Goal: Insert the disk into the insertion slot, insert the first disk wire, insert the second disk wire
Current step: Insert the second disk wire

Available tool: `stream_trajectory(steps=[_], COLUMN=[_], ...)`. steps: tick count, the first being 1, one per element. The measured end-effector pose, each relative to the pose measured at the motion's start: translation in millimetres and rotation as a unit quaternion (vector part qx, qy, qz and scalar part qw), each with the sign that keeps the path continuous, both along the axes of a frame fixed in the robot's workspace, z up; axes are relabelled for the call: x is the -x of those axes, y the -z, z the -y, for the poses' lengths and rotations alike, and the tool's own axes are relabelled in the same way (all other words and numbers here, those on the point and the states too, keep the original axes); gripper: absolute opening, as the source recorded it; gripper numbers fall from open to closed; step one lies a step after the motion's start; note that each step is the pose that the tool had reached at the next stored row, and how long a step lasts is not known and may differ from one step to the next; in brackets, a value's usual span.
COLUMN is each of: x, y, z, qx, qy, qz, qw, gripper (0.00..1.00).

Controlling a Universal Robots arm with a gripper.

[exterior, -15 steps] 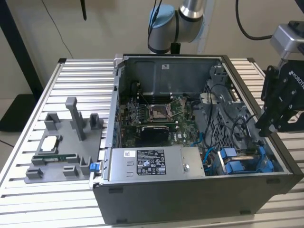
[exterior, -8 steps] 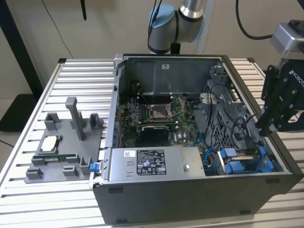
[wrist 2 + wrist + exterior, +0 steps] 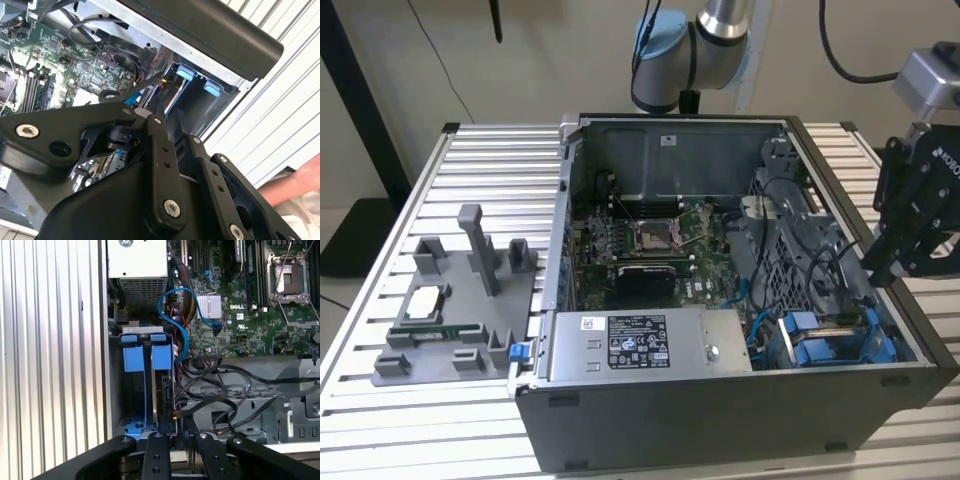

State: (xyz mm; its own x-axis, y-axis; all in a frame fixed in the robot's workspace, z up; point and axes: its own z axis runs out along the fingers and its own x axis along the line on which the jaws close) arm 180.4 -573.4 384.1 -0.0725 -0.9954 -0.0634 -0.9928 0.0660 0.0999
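Observation:
The disk (image 3: 163,390) stands on edge in the insertion slot (image 3: 116,390), with the two bright blue tabs (image 3: 147,358) of its frame showing at its end. In the exterior view the blue frame (image 3: 820,345) sits low in the front corner of the open computer case, on the exterior view's right. My gripper (image 3: 876,272) hangs over that side of the case. Its tips (image 3: 175,429) are apart and empty, near the connector of a black disk wire (image 3: 176,415), close beside the disk's edge. The same connector (image 3: 166,77) shows beyond the gripper's tips in the second wrist view.
A grey power supply box (image 3: 650,345) with a sticker lies beside the slot. The motherboard (image 3: 650,245) fills the case floor. Loose black cables (image 3: 230,390) and a blue cable (image 3: 175,305) cross near the disk. A grey fixture (image 3: 460,300) sits on the slatted table. A hand (image 3: 295,185) is nearby.

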Motion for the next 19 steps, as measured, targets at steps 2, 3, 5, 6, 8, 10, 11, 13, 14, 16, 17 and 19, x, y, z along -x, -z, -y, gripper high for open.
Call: stream_trajectory(steps=[2, 3, 5, 6, 8, 10, 11, 13, 14, 16, 17, 19], x=[-1.6, -2.4, -3.9, -4.7, -6.5, -8.2, -9.0, -10.8, -11.5, -12.5, -12.5, -12.8], y=[0.0, 0.0, 0.0, 0.0, 0.0, 0.0, 0.0, 0.0, 0.0, 0.0, 0.0, 0.0], z=[0.0, 0.0, 0.0, 0.0, 0.0, 0.0, -0.1, 0.0, 0.0, -0.1, -0.1, 0.0], qx=[0.0, 0.0, 0.0, 0.0, 0.0, 0.0, 0.0, 0.0, 0.0, 0.0, 0.0, 0.0], qy=[0.0, 0.0, 0.0, 0.0, 0.0, 0.0, 0.0, 0.0, 0.0, 0.0, 0.0, 0.0], qz=[0.0, 0.0, 0.0, 0.0, 0.0, 0.0, 0.0, 0.0, 0.0, 0.0, 0.0, 0.0], qw=[1.0, 1.0, 1.0, 1.0, 1.0, 1.0, 1.0, 1.0, 1.0, 1.0, 1.0, 1.0], gripper=[1.0, 1.0, 1.0, 1.0, 1.0, 1.0, 1.0, 1.0, 1.0, 1.0, 1.0, 1.0])
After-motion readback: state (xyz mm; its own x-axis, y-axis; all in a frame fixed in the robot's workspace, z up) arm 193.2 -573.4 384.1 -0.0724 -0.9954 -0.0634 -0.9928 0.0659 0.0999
